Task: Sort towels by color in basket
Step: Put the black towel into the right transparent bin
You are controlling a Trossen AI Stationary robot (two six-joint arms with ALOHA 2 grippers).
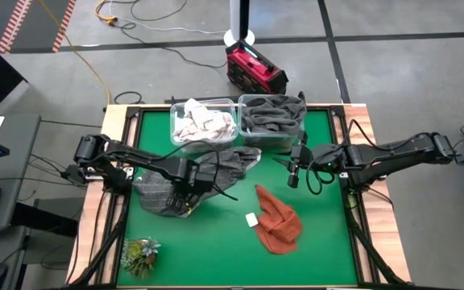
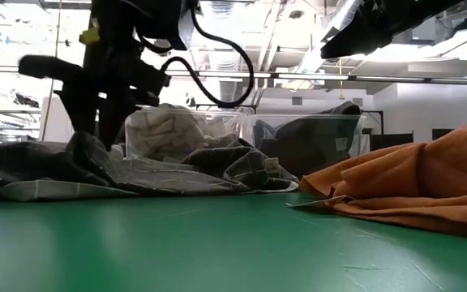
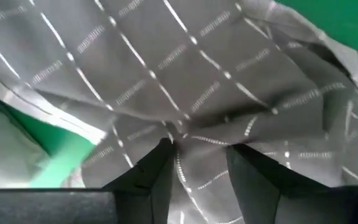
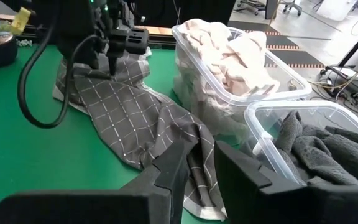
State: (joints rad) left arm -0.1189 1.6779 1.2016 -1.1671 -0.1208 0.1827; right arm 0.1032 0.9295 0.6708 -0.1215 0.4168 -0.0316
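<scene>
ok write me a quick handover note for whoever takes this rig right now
Left pincer: down on the dark grey checked towel at the table's left-centre, fingers closing on a fold of it.
Right pincer: hanging above the mat beside the bins, holding nothing; jaws nearly closed.
Done: white towels sit in the left clear plastic bin, dark grey fuzzy towels in the right clear bin.
Left: the checked towel spread in front of the bins, and the rust orange towel crumpled on the green mat, right of centre. Neither is binned yet.
</scene>
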